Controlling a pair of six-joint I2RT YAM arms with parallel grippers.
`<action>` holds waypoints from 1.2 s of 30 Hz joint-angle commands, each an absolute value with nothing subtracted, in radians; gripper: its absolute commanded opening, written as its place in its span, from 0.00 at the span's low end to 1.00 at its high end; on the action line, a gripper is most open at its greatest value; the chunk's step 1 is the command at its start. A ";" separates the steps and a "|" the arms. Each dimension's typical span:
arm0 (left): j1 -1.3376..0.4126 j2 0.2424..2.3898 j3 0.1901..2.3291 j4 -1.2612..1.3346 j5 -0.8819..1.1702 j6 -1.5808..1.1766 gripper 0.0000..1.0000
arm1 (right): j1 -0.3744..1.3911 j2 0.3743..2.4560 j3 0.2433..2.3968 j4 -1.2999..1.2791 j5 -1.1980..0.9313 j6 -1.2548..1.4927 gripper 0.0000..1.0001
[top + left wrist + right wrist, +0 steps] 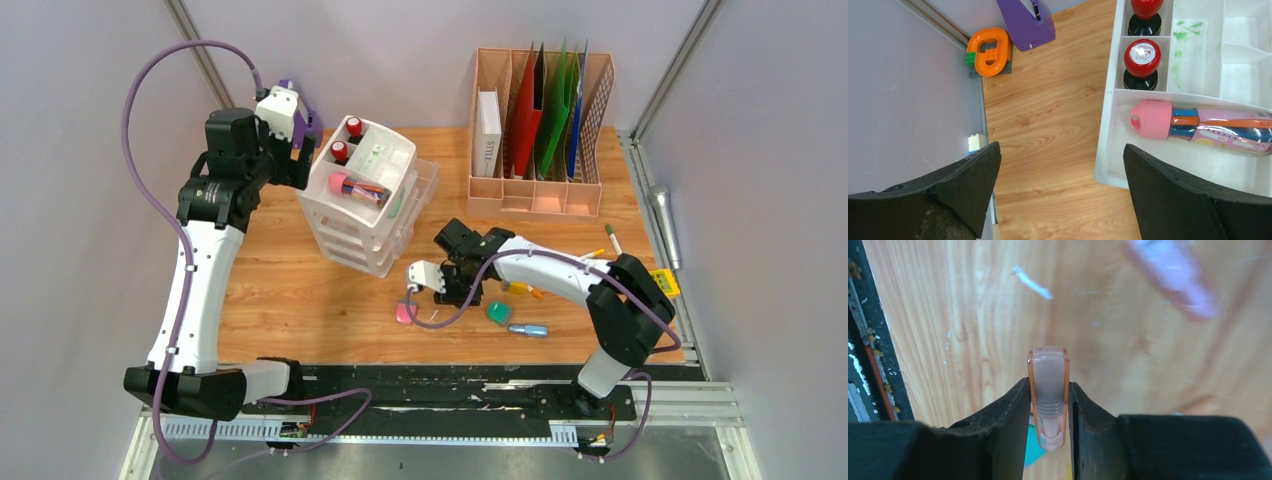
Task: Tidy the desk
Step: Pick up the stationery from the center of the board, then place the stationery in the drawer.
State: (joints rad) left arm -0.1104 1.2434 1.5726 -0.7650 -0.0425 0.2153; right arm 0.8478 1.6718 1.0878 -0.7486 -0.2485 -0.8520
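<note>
Right tool [1049, 396] clamped on a clear orange cap [1048, 371] above the counter [973, 315], left tool [1062, 167] spread wide, white tray [1105, 150] beneath one finger

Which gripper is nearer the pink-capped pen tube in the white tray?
Left. The left gripper hangs open beside the pen tube; the right gripper is far off, near the desk's front edge.

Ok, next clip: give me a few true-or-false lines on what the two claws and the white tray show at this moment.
1. The left claw is open and empty. True.
2. The right claw is empty. False: it pinches a translucent orange piece.
3. The pink-capped pen pack lies outside the white tray. False: it lies inside it.
4. Two red-topped stamps stand in the tray's compartments. True.
</note>
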 commanded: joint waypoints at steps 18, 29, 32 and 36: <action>-0.106 1.203 1.536 -0.673 -0.037 0.241 1.00 | 0.784 1.731 1.802 -0.736 -0.182 -1.326 0.01; -0.107 1.206 1.536 -0.671 -0.040 0.246 1.00 | 0.835 1.792 1.783 -0.681 -0.116 -1.467 0.01; -0.106 1.204 1.536 -0.669 -0.042 0.247 1.00 | 0.849 1.802 1.773 -0.681 -0.107 -1.490 0.03; -0.106 1.201 1.534 -0.670 -0.046 0.251 1.00 | 0.866 1.811 1.745 -0.677 -0.069 -1.530 0.05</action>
State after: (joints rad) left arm -0.1104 1.2289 1.5341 -0.7124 -0.0429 0.2314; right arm 0.8501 1.7981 1.7596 -0.7136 -0.1051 -1.4593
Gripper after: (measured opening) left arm 0.998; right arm 0.312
